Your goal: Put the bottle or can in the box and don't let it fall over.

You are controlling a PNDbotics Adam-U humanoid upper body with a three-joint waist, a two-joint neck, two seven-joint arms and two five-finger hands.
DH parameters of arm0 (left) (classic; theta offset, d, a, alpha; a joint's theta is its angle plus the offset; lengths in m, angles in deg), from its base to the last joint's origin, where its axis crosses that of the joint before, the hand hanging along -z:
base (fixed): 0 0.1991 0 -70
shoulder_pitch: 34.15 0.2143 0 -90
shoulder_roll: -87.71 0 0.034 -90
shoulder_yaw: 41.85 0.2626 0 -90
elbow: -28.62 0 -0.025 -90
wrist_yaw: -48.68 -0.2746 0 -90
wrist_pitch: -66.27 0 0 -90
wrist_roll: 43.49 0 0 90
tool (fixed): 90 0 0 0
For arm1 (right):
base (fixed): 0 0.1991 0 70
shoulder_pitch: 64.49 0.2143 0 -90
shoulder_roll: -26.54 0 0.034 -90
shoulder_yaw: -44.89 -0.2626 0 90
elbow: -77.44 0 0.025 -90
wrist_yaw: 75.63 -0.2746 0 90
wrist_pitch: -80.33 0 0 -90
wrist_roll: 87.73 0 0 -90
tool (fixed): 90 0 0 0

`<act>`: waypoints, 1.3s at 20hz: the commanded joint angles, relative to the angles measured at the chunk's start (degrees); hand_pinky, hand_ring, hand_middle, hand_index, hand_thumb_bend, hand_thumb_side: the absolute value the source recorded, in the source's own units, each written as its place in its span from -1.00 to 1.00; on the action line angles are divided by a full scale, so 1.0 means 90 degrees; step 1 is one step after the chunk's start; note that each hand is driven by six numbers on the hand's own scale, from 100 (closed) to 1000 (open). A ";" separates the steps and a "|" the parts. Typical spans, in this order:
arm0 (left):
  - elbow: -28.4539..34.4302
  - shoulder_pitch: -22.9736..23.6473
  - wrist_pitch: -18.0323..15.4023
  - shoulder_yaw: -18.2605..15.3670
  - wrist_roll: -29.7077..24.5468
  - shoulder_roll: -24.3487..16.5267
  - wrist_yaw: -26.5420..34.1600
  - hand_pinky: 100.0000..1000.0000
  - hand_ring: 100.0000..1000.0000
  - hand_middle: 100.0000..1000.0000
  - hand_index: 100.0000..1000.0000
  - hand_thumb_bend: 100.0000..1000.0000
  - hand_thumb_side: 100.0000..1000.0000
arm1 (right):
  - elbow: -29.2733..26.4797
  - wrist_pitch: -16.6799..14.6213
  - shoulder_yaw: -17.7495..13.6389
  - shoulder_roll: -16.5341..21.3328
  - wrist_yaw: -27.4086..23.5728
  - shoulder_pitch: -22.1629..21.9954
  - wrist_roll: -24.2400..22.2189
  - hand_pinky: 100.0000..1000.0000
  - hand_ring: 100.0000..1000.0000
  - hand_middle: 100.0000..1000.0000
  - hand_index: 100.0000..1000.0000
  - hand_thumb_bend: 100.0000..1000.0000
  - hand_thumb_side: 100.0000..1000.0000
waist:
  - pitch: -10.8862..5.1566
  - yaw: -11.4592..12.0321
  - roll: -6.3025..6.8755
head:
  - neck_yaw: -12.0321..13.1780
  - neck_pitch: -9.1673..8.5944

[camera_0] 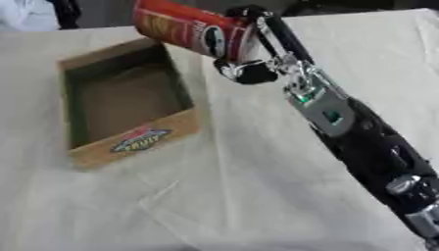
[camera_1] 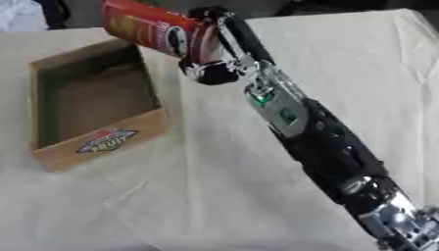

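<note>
A red can (camera_0: 184,29) with white lettering hangs tilted in the air, its far end pointing up and left, over the far right corner of an open cardboard box (camera_0: 79,61). My right hand (camera_0: 250,44) is curled round the can's near end, the arm reaching in from the lower right. The box stands on the cloth at the left, its inside bare, with a coloured label (camera_0: 140,139) on its near wall. My left hand shows in neither view.
A cream cloth (camera_0: 257,186) with creases covers the table. Dark shapes and a pale garment (camera_0: 26,12) show past the far edge at the top.
</note>
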 commanded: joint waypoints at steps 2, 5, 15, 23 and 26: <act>0.0194 -0.0056 0.0013 -0.0102 0.0057 -0.0147 0.0053 0.52 0.66 0.44 0.40 -0.19 0.23 | 0.0087 -0.0142 0.0028 -0.0035 0.0101 0.0212 -0.0066 0.03 0.36 0.24 0.25 -0.90 -1.00 | -0.0105 0.0056 -0.0001 | -0.0133 -0.0098; 0.0247 -0.0063 0.0021 -0.0126 0.0078 -0.0136 0.0060 0.52 0.66 0.44 0.40 -0.19 0.22 | 0.0189 -0.0183 0.0082 -0.0110 0.0119 0.0275 -0.0131 0.03 0.36 0.24 0.25 -0.90 -1.00 | -0.0096 0.0114 -0.0012 | -0.0204 -0.0115; 0.0435 -0.0123 0.0056 -0.0204 0.0147 -0.0088 0.0064 0.52 0.66 0.44 0.40 -0.18 0.22 | 0.0737 -0.0361 0.0184 -0.0335 0.0234 0.0504 -0.0289 0.04 0.37 0.24 0.25 -0.87 -1.00 | -0.0012 0.0341 -0.0068 | -0.0386 -0.0203; 0.0514 -0.0160 0.0102 -0.0252 0.0179 -0.0062 0.0058 0.52 0.66 0.44 0.40 -0.18 0.22 | 0.0953 -0.0596 0.0215 -0.0435 0.0141 0.0671 -0.0612 0.31 0.61 0.40 0.40 -0.67 -1.00 | 0.0032 0.0440 -0.0098 | -0.0513 -0.0253; 0.0531 -0.0167 0.0113 -0.0261 0.0185 -0.0062 0.0058 0.52 0.66 0.44 0.40 -0.18 0.22 | 0.0915 -0.0760 0.0215 -0.0432 0.0058 0.0696 -0.0719 0.59 0.81 0.60 0.63 0.12 -0.88 | 0.0034 0.0447 -0.0092 | -0.0548 -0.0248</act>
